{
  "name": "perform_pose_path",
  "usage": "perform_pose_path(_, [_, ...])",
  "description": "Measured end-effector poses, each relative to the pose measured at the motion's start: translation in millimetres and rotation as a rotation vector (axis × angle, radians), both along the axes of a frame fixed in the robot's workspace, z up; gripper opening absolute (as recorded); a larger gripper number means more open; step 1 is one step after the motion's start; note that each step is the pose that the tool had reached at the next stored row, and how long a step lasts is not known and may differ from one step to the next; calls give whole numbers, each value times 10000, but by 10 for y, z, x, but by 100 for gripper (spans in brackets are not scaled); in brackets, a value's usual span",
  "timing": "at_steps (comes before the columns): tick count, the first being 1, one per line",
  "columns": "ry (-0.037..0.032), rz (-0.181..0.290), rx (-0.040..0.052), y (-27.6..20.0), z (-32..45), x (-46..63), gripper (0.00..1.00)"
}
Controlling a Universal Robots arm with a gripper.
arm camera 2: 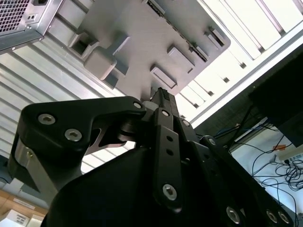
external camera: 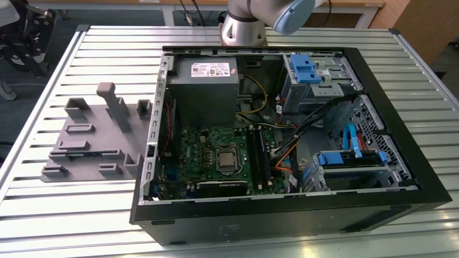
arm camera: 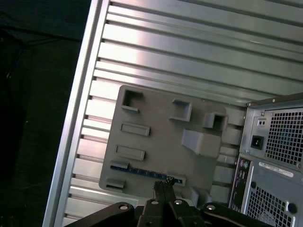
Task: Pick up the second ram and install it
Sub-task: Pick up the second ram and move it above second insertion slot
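The second ram (arm camera: 144, 172) lies edge-on in a slot of the grey fixture (arm camera: 156, 127), showing as a thin blue-green strip. In the exterior view it is a dark line (external camera: 80, 153) on the fixture (external camera: 86, 134), at the exterior view's left of the case. My gripper (arm camera: 163, 185) hangs well above the fixture, apart from the ram, its tips lined up near one end of the strip. The fingers (arm camera 2: 162, 101) are pressed together with nothing between them. Long black memory slots (external camera: 257, 156) run beside the processor on the motherboard.
The open computer case (external camera: 287, 215) takes up the middle of the slatted aluminium table (external camera: 107, 54), with power supply (external camera: 204, 86), drive cages and loose cables inside. Raised blocks and a tall post (external camera: 115, 105) stand on the fixture. The arm's base (external camera: 242, 29) is behind the case.
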State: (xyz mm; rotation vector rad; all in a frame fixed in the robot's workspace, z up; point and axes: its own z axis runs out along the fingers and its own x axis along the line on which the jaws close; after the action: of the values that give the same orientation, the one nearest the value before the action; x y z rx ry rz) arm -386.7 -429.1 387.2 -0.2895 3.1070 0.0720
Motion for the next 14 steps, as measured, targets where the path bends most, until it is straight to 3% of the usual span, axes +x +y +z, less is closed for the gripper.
perform_pose_path(8, [-1, 54, 4, -2, 0, 0, 11])
perform_pose_path(14, [0, 582, 3, -5, 0, 0, 11])
